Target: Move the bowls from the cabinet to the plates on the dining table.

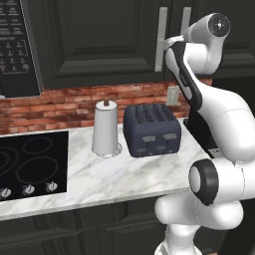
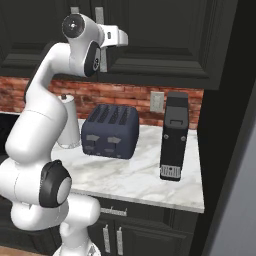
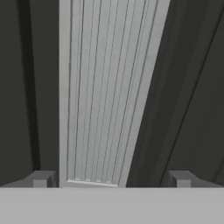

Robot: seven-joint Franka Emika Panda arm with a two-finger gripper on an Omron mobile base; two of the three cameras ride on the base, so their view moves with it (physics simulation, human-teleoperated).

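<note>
The dark cabinet [image 1: 99, 40] [image 2: 165, 40] hangs above the counter with its doors closed, so the bowls are hidden. My gripper [image 3: 111, 179] is raised to the doors [image 2: 124, 37] and stands open. Its fingertips [image 3: 41, 178] straddle one long silver bar handle [image 3: 105, 96] close in front, without pressing on it. In the left base view the hand [image 1: 172, 42] sits right beside the handle [image 1: 161, 40] where two doors meet. The plates and the dining table are out of view.
On the marble counter [image 1: 124, 174] stand a dark blue toaster [image 1: 152, 130] [image 2: 110, 131], a paper towel roll [image 1: 105, 128] and a black coffee machine [image 2: 175, 135]. A cooktop [image 1: 30, 164] lies at left under a black microwave [image 1: 17, 45]. A tall dark panel [image 2: 225, 125] closes the right side.
</note>
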